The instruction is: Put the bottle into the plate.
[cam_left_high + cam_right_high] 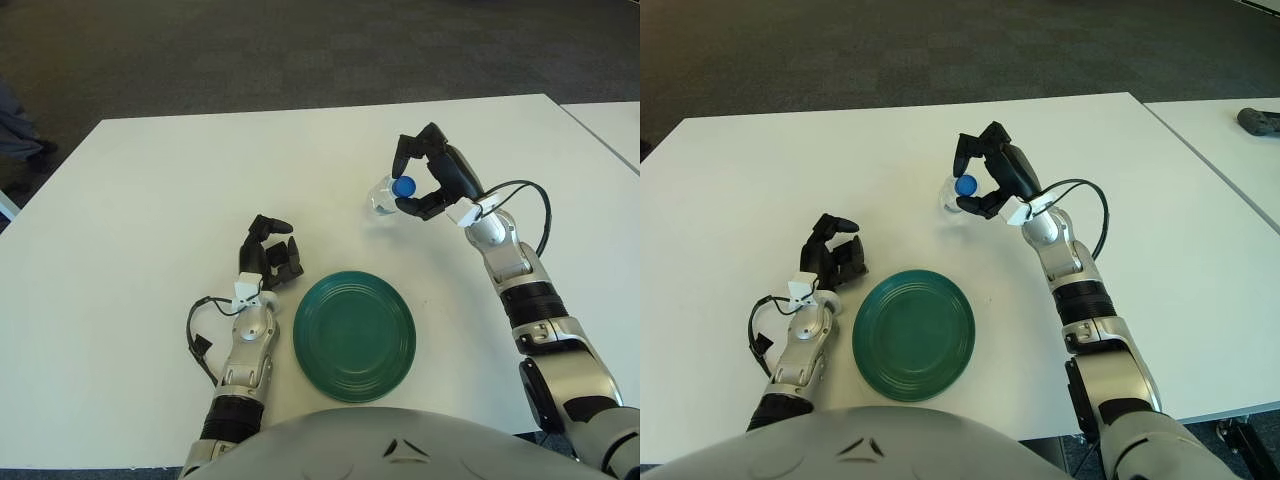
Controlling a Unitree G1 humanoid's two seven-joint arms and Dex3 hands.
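Note:
A small clear bottle (384,197) with a blue cap (403,186) is held above the table by my right hand (425,180), whose fingers are shut around its cap end. It hangs beyond and to the right of the dark green plate (354,335), which lies flat near the table's front edge. The bottle shows in the right eye view too, bottle (952,195) in the right hand (990,178), beyond the plate (913,334). My left hand (270,256) shows just left of the plate, fingers curled, holding nothing.
The white table (180,190) spreads wide around the plate. A second white table (615,125) stands at the right, with a dark object (1260,121) on it. Dark carpet lies beyond the far edge.

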